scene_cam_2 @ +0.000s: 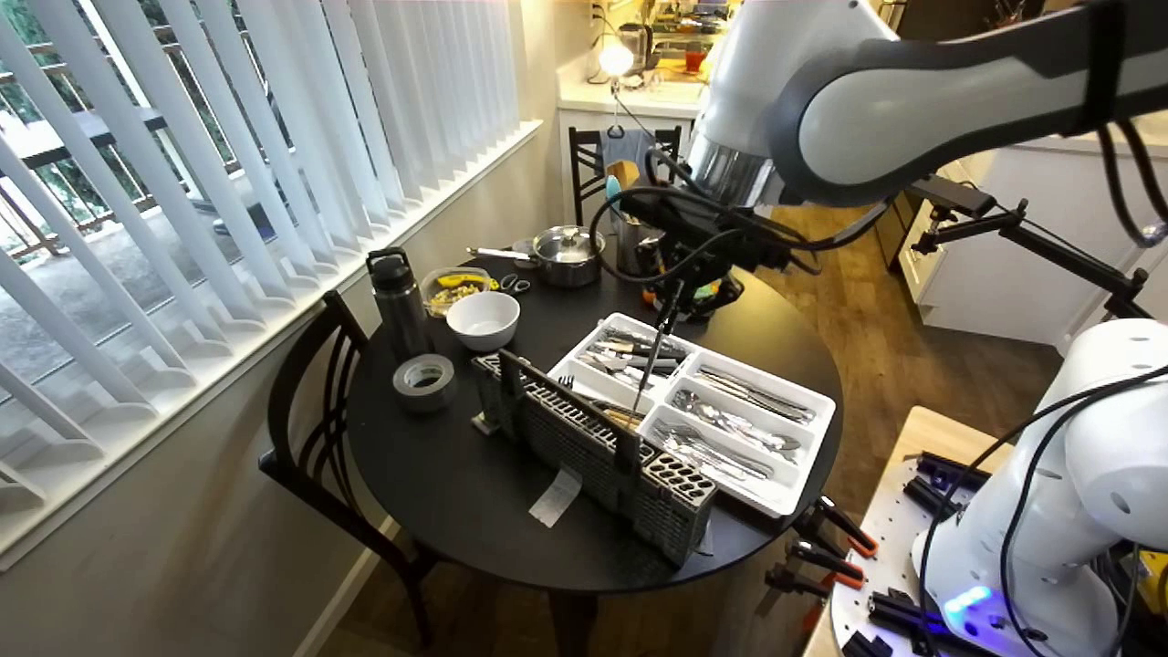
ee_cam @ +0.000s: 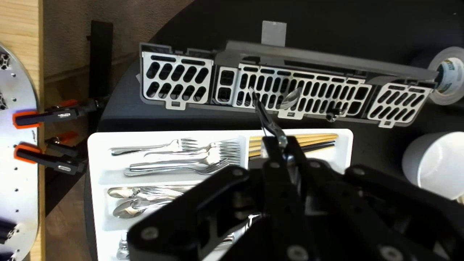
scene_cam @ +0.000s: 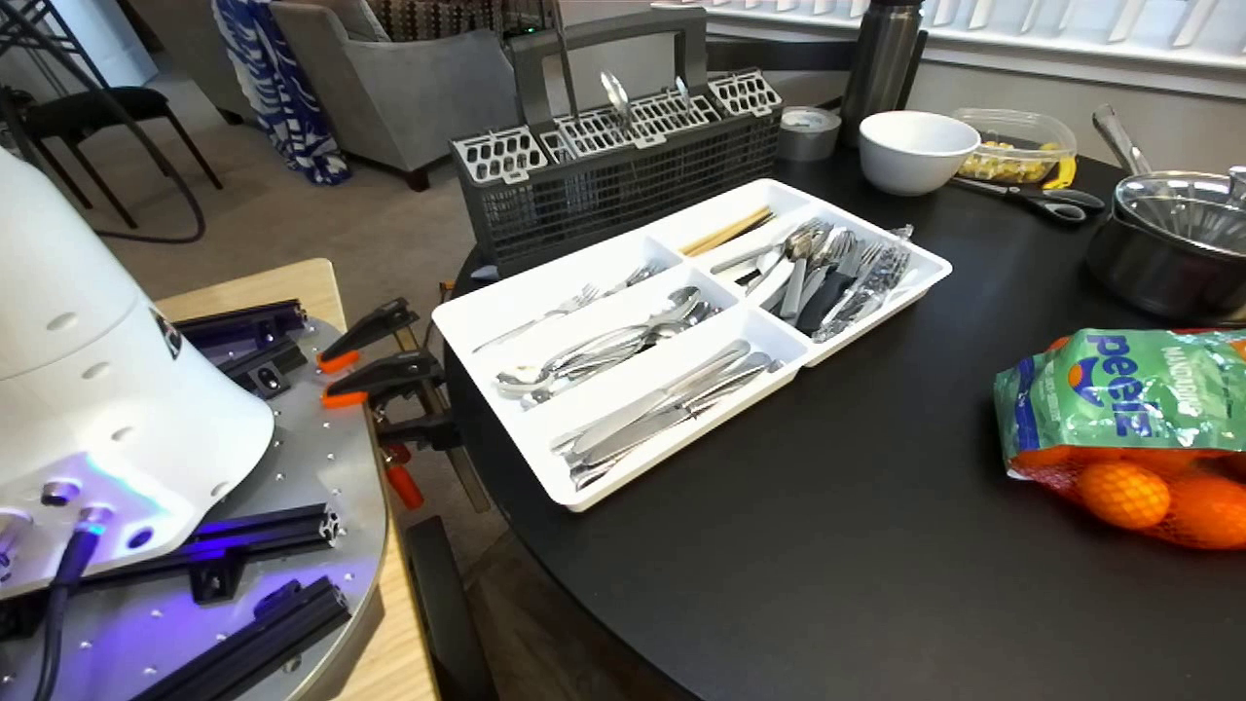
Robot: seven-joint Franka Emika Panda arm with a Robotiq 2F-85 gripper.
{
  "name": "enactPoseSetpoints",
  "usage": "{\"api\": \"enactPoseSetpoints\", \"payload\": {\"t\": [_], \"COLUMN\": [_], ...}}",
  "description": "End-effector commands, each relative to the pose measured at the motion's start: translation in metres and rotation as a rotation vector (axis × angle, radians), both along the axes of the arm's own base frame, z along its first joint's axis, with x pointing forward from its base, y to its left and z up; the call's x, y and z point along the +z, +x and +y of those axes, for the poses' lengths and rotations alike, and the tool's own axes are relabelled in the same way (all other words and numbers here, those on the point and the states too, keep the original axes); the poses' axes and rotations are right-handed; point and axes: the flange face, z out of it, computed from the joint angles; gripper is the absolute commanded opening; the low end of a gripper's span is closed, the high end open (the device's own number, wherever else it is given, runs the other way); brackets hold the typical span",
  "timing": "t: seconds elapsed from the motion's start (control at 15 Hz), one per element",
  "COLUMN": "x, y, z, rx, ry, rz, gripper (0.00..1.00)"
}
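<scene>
Black two-fingered hand [ee_cam: 284, 143] is pinching one slender metal utensil [ee_cam: 269, 124], hanging below it. Grey slotted-lid plastic basket [ee_cam: 177, 77] is standing below the hand, near the utensil's free end. White compartmented plastic tray [ee_cam: 95, 170] is lying beneath the hand, holding silvery metal forks [ee_cam: 212, 156].

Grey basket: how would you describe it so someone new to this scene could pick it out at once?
On the round black table, find the big white tray divided into cutlery compartments. Alongside one edge of it stands the long grey basket with mesh sides. Unlike the open tray and the tape roll near one end, it has slotted lids and a tall handle.
</scene>
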Motion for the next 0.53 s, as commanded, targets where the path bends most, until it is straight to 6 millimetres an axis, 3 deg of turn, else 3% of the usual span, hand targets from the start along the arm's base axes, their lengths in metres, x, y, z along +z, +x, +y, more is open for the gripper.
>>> {"api": "enactPoseSetpoints", "payload": {"t": [0.0, 0.27, 0.47], "x": [0.030, 0.050, 0.065], "y": [-0.021, -0.026, -0.029], "z": [-0.006, -0.018, -0.038], "rx": [-0.011, -0.018, -0.016], "ry": [-0.021, -0.080, -0.207], "rz": [-0.061, -0.110, -0.074], "gripper": [0.02, 0.02, 0.02]}}
